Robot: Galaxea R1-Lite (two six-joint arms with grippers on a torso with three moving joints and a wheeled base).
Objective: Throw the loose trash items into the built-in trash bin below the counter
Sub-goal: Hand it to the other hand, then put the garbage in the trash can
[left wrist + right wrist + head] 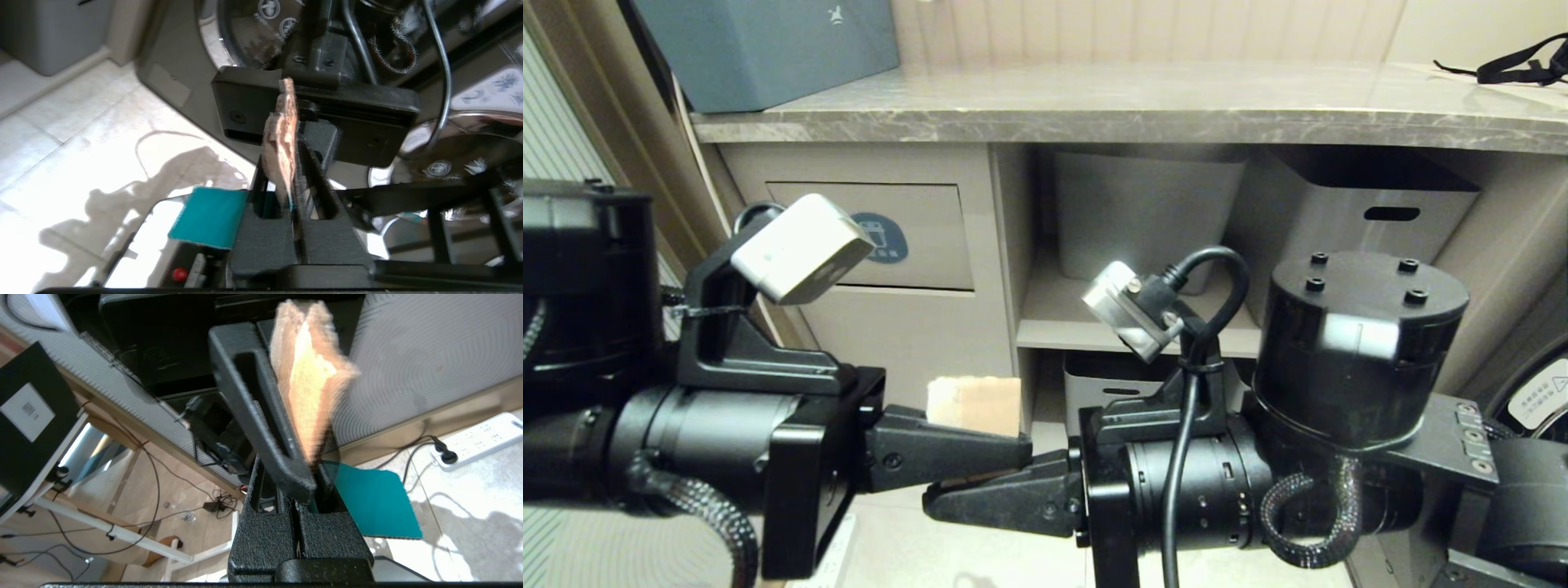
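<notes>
Both grippers meet low in front of the cabinet, fingertip to fingertip. From the left side the left gripper (1013,445) reaches in with its fingers pressed together on the folded tan cardboard piece (974,403), which stands on edge above the black fingers. In the left wrist view the cardboard (282,147) sits as a thin upright sheet between the two closed fingers (314,171). From the right side the right gripper (943,498) comes in, also fully closed, and its tips lie just under those of the left one. In the right wrist view the cardboard (310,384) rises beside one finger (253,404), and a turquoise strip (372,502) sticks out near the base of the closed fingers; I cannot tell for sure what this gripper holds.

Behind them stands the built-in trash bin (907,237), its flap with the round blue sticker shut, under the counter (1094,106). Grey tubs (1364,212) stand on the shelves to the right of it.
</notes>
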